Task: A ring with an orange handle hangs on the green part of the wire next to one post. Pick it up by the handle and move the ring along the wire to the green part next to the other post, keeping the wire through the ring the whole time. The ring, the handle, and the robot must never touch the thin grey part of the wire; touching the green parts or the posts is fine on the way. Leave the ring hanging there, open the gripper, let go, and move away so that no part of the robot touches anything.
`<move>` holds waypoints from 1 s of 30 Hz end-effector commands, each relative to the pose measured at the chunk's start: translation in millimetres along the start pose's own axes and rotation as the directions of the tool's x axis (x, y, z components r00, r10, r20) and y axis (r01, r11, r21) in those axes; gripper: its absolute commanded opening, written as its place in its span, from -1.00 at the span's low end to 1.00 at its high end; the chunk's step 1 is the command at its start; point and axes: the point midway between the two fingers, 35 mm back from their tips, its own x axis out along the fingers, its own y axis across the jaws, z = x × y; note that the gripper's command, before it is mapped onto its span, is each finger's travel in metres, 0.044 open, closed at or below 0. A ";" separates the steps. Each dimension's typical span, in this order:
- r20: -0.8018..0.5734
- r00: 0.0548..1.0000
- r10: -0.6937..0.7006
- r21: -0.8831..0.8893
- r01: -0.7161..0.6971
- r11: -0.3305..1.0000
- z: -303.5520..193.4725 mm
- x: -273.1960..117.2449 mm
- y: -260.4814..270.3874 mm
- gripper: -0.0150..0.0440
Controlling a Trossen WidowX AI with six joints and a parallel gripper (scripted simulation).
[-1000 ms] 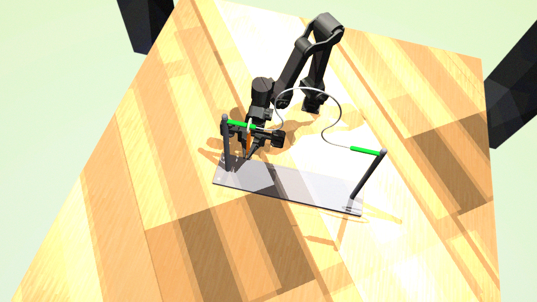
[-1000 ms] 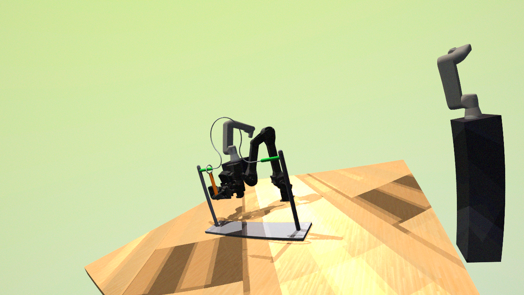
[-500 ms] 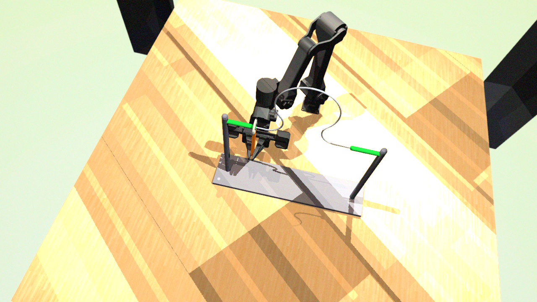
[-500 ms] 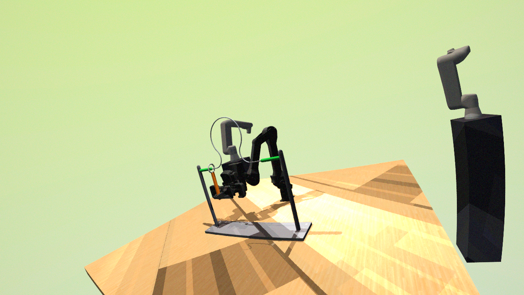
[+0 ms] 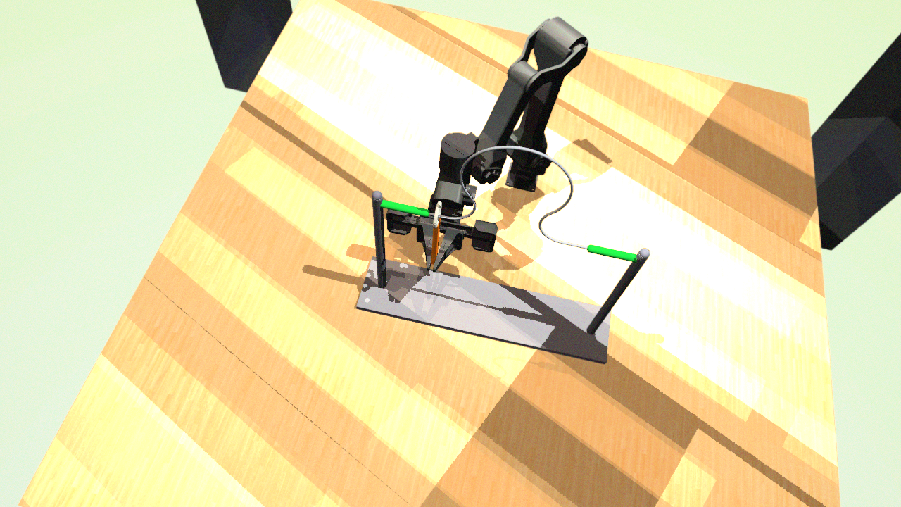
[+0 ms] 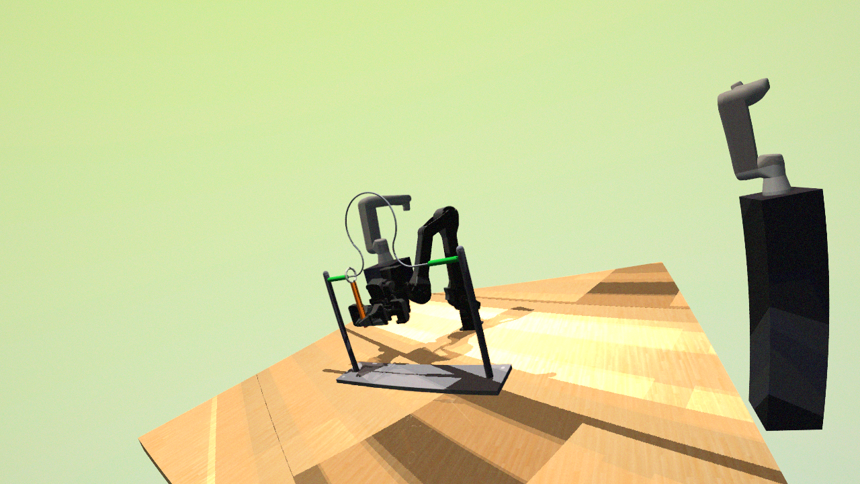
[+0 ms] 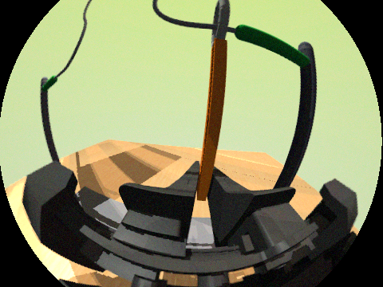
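My gripper (image 5: 432, 269) (image 7: 201, 165) is shut on the orange handle (image 5: 436, 244) (image 6: 357, 298) (image 7: 216, 100) near its lower end. The handle stands nearly upright, with the ring (image 6: 352, 281) (image 7: 220, 35) on top. The ring is around the thin grey wire (image 5: 571, 189) (image 7: 183, 25), just past the inner end of the near-post green part (image 5: 402, 208) (image 6: 335, 278) (image 7: 271, 45). Whether ring and wire touch is too small to tell. The other green part (image 5: 611, 253) (image 6: 443, 260) (image 7: 49, 83) bears no ring.
The near post (image 5: 379, 246) (image 6: 340, 322) (image 7: 307, 100) stands beside the gripper; the other post (image 5: 617, 293) (image 6: 475, 312) is at the plate's far end. Both rise from a grey base plate (image 5: 466, 315) (image 6: 414, 382). The wire bends up into a tall loop between them.
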 end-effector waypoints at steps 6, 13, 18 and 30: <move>-0.007 1.000 -0.003 0.072 0.004 0.997 -3.0 -1.5 18.0 -1.00; -0.007 1.000 -0.003 0.152 0.004 0.988 -1.7 -1.3 33.9 -1.00; -0.006 1.000 -0.002 0.237 0.004 0.972 1.1 -1.0 49.2 -1.00; -0.008 1.000 0.002 0.457 0.002 0.889 15.1 -1.0 86.0 -1.00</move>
